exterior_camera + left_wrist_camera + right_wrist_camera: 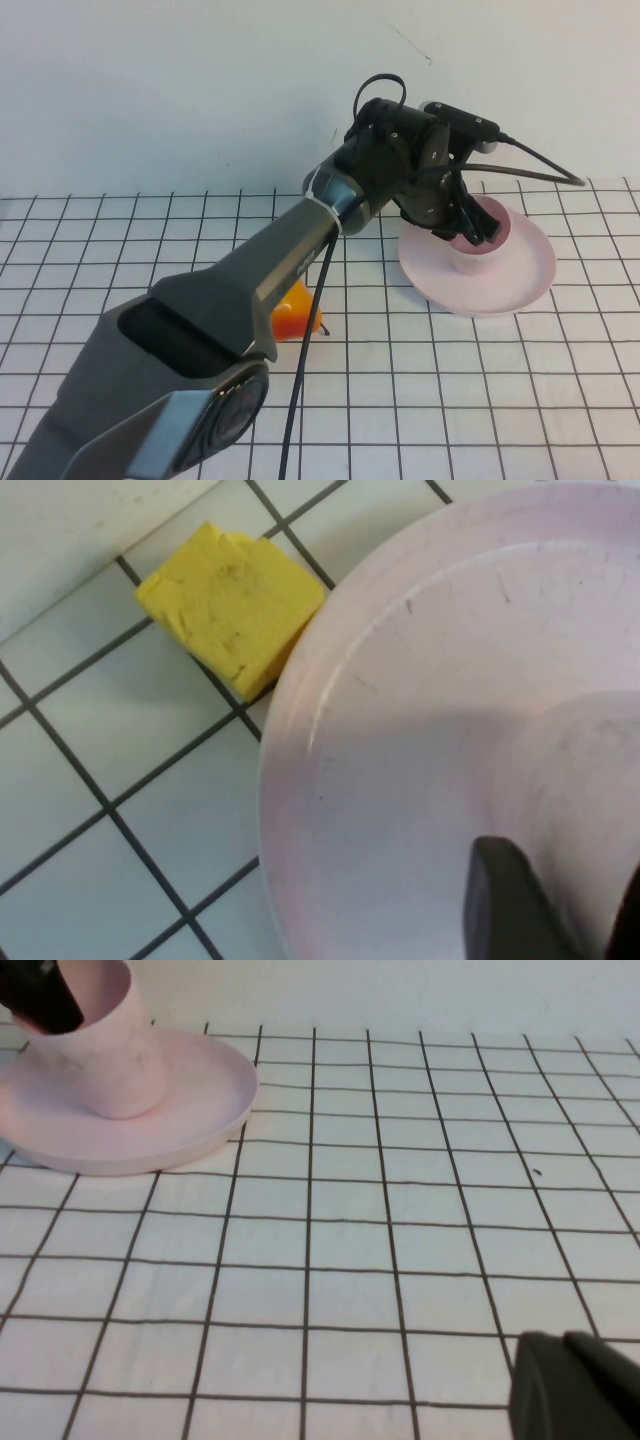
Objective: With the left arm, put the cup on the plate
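The pale pink cup point(478, 258) is tilted on the large pale pink plate point(527, 272) right of centre. My left gripper point(476, 230) reaches down from above and is shut on the cup's rim. In the left wrist view the dark fingers point(510, 900) straddle the cup wall point(590, 780) over the plate's floor point(400, 730). The right wrist view shows the cup point(112, 1055) resting on the plate point(200, 1100), with a black finger point(40, 995) at its rim. My right gripper point(572, 1380) is shut and empty, low over the table, away from the plate.
An orange-yellow pear point(296, 312) lies on the gridded table beside the left arm's forearm. A yellow block point(235, 605) lies against the plate's outer rim. A white wall closes the back of the table.
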